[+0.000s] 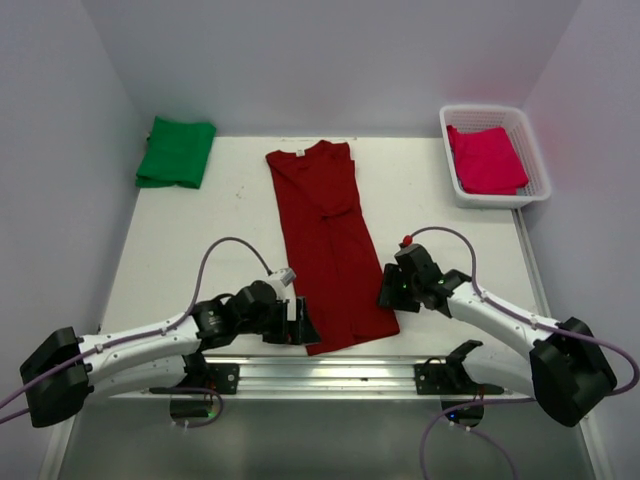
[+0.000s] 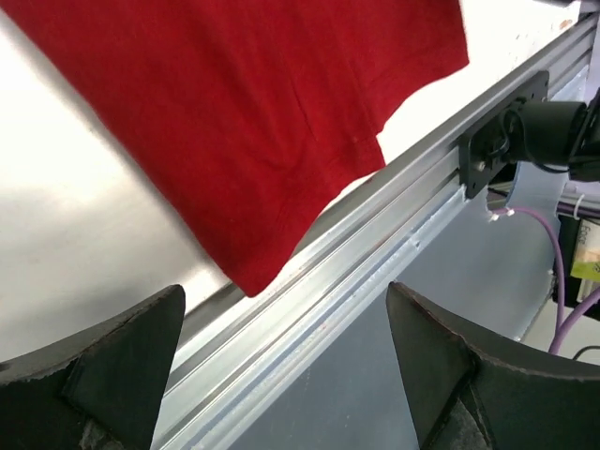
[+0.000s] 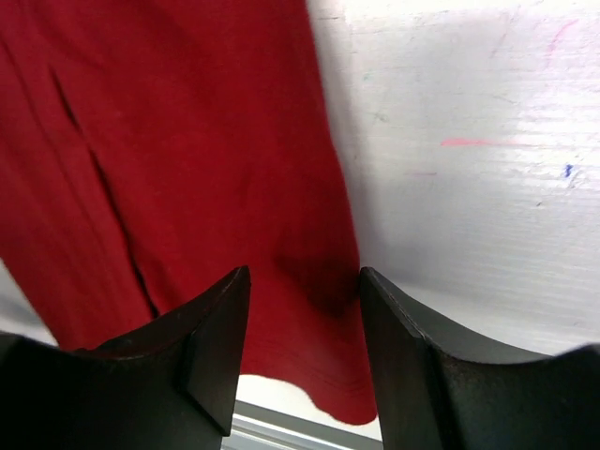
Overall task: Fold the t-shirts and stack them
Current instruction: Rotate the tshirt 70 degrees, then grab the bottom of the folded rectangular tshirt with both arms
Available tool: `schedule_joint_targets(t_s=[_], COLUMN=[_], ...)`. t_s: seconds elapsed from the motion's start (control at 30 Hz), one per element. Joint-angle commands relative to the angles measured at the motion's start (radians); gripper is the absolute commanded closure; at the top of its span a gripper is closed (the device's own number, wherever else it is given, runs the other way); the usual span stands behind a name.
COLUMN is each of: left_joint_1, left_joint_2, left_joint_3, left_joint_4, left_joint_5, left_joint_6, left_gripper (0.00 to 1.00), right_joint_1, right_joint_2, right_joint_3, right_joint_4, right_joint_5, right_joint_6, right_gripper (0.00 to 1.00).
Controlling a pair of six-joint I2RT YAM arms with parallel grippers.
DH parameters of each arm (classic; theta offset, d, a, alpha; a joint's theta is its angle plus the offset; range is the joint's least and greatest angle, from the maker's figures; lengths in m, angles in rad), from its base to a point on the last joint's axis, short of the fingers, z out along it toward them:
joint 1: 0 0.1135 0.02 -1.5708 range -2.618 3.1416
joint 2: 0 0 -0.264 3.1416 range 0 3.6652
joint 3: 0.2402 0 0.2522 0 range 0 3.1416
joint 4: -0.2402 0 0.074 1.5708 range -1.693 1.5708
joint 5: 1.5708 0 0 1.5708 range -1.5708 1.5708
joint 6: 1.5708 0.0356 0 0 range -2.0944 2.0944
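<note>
Stretching away from the arms, the maroon t-shirt (image 1: pixel 325 240) was flanked at its near hem by the left gripper (image 1: pixel 304 324), wide, and the right gripper (image 1: pixel 386 296), half-parted, both empty.

I see white shells and black joint housings on the left arm (image 1: pixel 140 345) and right arm (image 1: pixel 500 315), with black bases on the silver rail (image 1: pixel 330 372). A lilac cable (image 1: pixel 225 243) loops from each. The left claw (image 1: pixel 303 322) and right claw (image 1: pixel 388 295) carry matte black wedge fingers (image 3: pixel 211 347).
</note>
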Motion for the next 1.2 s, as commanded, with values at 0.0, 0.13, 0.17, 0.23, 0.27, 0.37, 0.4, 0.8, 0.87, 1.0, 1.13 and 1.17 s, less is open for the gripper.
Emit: schedule_joint_targets(t_s=[0.0, 0.13, 0.17, 0.23, 0.27, 0.37, 0.4, 0.8, 0.87, 1.0, 1.13, 1.17], left_joint_1=[-0.056, -0.113, -0.125, -0.166, -0.166, -0.185, -0.188, -0.196, -0.196, -0.196, -0.197, -0.197], left_joint_2=[0.018, 0.128, 0.177, 0.234, 0.247, 0.27, 0.27, 0.262, 0.27, 0.274, 0.287, 0.291], left_joint_3=[-0.063, -0.085, -0.08, -0.048, -0.048, -0.028, -0.028, -0.031, -0.027, -0.027, -0.028, -0.027], left_joint_4=[0.075, 0.164, 0.172, 0.21, 0.21, 0.206, 0.205, 0.13, 0.12, 0.107, 0.095, 0.086], left_joint_5=[-0.038, -0.044, -0.049, -0.059, -0.064, -0.075, -0.076, -0.159, -0.176, -0.217, -0.265, -0.271], left_joint_6=[-0.13, -0.186, -0.2, -0.206, -0.206, -0.211, -0.214, -0.243, -0.246, -0.255, -0.269, -0.272], left_gripper=[0.08, 0.11, 0.12, 0.13, 0.13, 0.15, 0.16, 0.33, 0.33, 0.35, 0.47, 0.49], right_joint_1=[0.003, 0.001, 0.001, 0.003, 0.001, 0.001, 0.001, 0.001, 0.003, 0.003, 0.003, 0.003], right_joint_2=[-0.052, -0.097, -0.106, -0.13, -0.14, -0.175, -0.186, -0.275, -0.27, -0.249, -0.238, -0.238], right_joint_3=[-0.025, -0.048, -0.051, -0.054, -0.053, -0.04, -0.039, -0.047, -0.047, -0.051, -0.062, -0.063], right_joint_4=[0.048, 0.028, 0.025, -0.009, -0.009, -0.067, -0.096, -0.221, -0.219, -0.205, -0.191, -0.19], right_joint_5=[-0.047, -0.043, -0.038, -0.029, -0.024, -0.023, -0.027, -0.03, -0.027, -0.04, -0.052, -0.057], right_joint_6=[0.04, 0.049, 0.051, 0.052, 0.052, 0.057, 0.06, 0.071, 0.071, 0.068, 0.069, 0.071], right_gripper=[0.46, 0.49, 0.5, 0.5, 0.5, 0.51, 0.52, 0.57, 0.57, 0.57, 0.59, 0.59])
